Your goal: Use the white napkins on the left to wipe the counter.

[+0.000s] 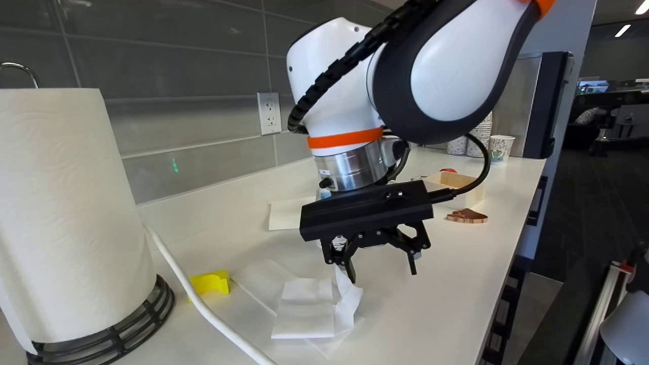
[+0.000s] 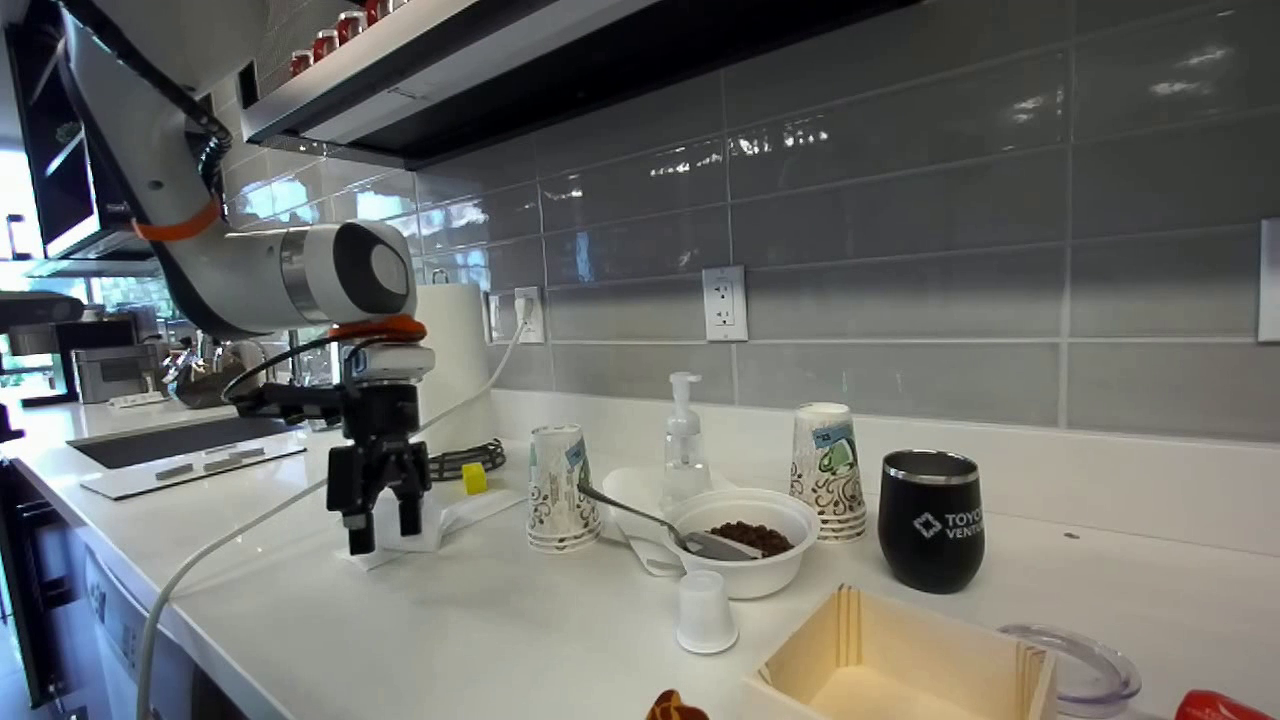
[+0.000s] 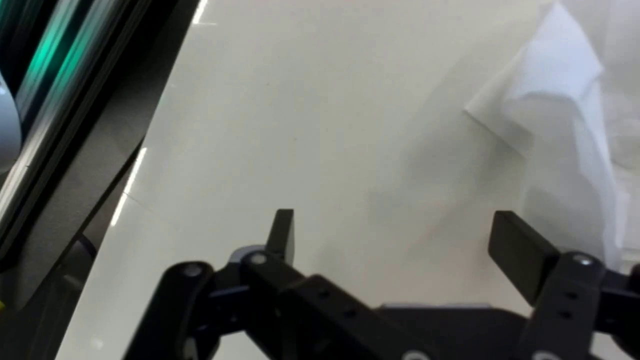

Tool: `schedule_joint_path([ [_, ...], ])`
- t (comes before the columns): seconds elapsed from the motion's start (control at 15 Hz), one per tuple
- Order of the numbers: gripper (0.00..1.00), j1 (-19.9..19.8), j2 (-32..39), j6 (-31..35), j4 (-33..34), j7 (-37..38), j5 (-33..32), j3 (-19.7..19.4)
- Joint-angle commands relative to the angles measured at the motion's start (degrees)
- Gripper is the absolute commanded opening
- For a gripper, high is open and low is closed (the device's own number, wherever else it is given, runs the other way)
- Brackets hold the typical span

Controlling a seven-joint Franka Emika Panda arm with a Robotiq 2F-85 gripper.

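Observation:
White napkins [image 1: 307,309] lie partly folded and partly spread on the off-white counter [image 1: 421,314], with one corner standing up. In an exterior view, my gripper [image 1: 383,274] hangs low over the counter, one finger close beside that raised corner; whether they touch I cannot tell. The jaws stand wide apart, nothing between them. Seen from the wrist, the napkins [image 3: 560,85] are at the upper right, past the right-hand finger [image 3: 520,250], and bare counter [image 3: 300,125] shows between the fingers. My gripper [image 2: 386,530] partly covers the napkins [image 2: 430,525] in an exterior view.
A paper-towel roll [image 1: 66,213], a white cable [image 1: 213,317] and a yellow piece [image 1: 210,281] are near the napkins. Farther along stand paper cups [image 2: 562,490], a soap bottle [image 2: 685,450], a bowl [image 2: 780,575], a black tumbler [image 2: 930,520] and a wooden box [image 2: 930,650].

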Motion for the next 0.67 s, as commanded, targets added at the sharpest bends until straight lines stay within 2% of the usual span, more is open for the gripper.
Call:
schedule_joint_path([
  [0.0, 1.00, -0.1, 1.9, 4.7, 1.5, 1.5, -4.7, -0.4],
  [0.6, 1.00, 1.4, 5.5, 15.3, 4.0, 2.7, -15.0, -2.1],
])
